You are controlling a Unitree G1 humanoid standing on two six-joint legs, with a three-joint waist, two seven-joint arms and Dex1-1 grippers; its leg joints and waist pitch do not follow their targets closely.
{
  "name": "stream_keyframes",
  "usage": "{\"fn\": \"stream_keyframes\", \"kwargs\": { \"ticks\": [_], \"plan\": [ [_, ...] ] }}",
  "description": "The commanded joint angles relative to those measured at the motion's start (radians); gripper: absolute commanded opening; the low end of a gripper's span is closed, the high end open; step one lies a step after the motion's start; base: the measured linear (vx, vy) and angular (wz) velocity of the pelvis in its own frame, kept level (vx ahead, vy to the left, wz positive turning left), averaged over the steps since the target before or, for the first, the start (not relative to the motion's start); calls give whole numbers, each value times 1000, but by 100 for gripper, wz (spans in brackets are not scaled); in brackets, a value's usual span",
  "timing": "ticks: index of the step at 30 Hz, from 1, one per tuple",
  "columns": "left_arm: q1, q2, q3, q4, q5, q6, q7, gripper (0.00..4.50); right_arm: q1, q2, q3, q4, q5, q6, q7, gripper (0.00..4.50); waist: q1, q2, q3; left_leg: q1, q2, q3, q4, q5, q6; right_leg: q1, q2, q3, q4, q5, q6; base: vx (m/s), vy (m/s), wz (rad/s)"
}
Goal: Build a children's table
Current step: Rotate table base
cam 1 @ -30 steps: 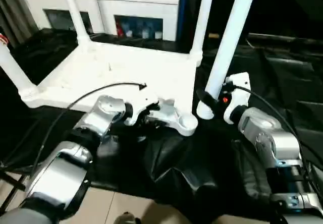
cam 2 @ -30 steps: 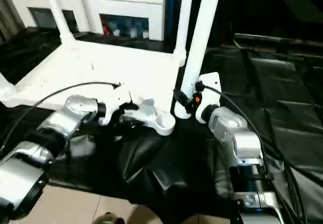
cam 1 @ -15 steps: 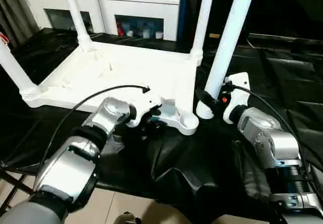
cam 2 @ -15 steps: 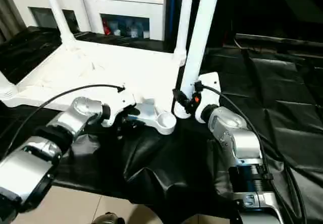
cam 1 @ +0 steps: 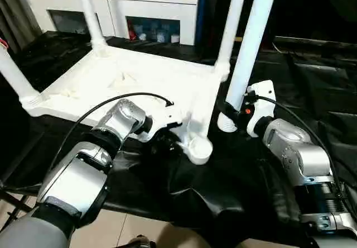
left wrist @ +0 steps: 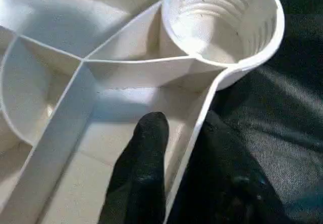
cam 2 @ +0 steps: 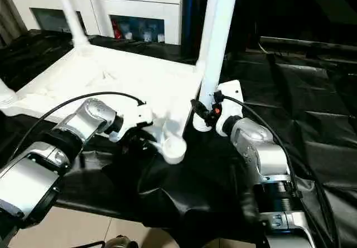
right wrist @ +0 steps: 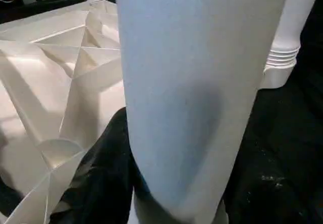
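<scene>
On black sheeting (cam 1: pixel 195 186), left claw (left wrist: pixel 176 148) pinches tabletop (cam 1: pixel 139 75) rim.

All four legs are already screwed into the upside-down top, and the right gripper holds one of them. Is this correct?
Not quite: three legs stand in the top. The near socket is empty, as the left wrist view shows. The right gripper holds the fourth leg beside it.
</scene>
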Motion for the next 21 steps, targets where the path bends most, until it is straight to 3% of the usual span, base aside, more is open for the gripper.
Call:
{"fn": "stream_keyframes", "kwargs": {
  "ticks": [1, 4, 5, 8, 12, 18, 21],
  "plan": [
    [8, 5, -18, 3, 22, 36, -7, 74, -30, -9, 4, 1, -6, -17, 5, 189, 1, 3, -87, 19, 35, -15, -70, -195, 13, 67, -86, 54, -74, -212, -206, 0, 0, 0],
    [14, -3, 10, -17, -7, 87, 1, 56, -30, -12, 3, 3, -4, -19, 8, 189, 1, 0, -88, 18, 35, -15, -69, -181, 19, 68, -86, 54, -72, -200, -214, 0, 0, 0],
    [23, -13, 49, -45, -36, 132, 23, 51, -28, -12, 3, 8, -6, -25, 12, 189, 0, -5, -89, 18, 35, -13, -68, -170, 25, 68, -86, 54, -69, -186, -221, 0, 0, 0],
    [37, -19, 82, -78, -57, 185, 52, 42, -25, -8, 5, 8, -10, -28, 12, 189, -2, -2, -89, 15, 34, -13, -66, -162, 34, 68, -85, 53, -69, -177, -228, 0, 0, 0],
    [75, -33, 136, -145, -92, 275, 126, 26, -18, 6, 8, -10, -6, -20, 2, 189, -20, -4, -88, 11, 31, -13, -66, -162, 42, 71, -82, 50, -70, -175, -232, 0, 0, 0],
    [143, -51, 182, -240, -95, 344, 270, 14, 3, 23, 17, -29, -3, -13, -12, 189, -38, -7, -86, 12, 30, -13, -67, -173, 47, 69, -78, 49, -78, -222, -211, 0, 0, 0],
    [185, -60, 200, -309, -101, 377, 309, 0, 11, 30, 23, -37, -5, -11, -16, 189, -40, -1, -86, 13, 31, -13, -66, -169, 48, 68, -78, 49, -79, -227, -208, 0, 0, 0]
  ]
}}
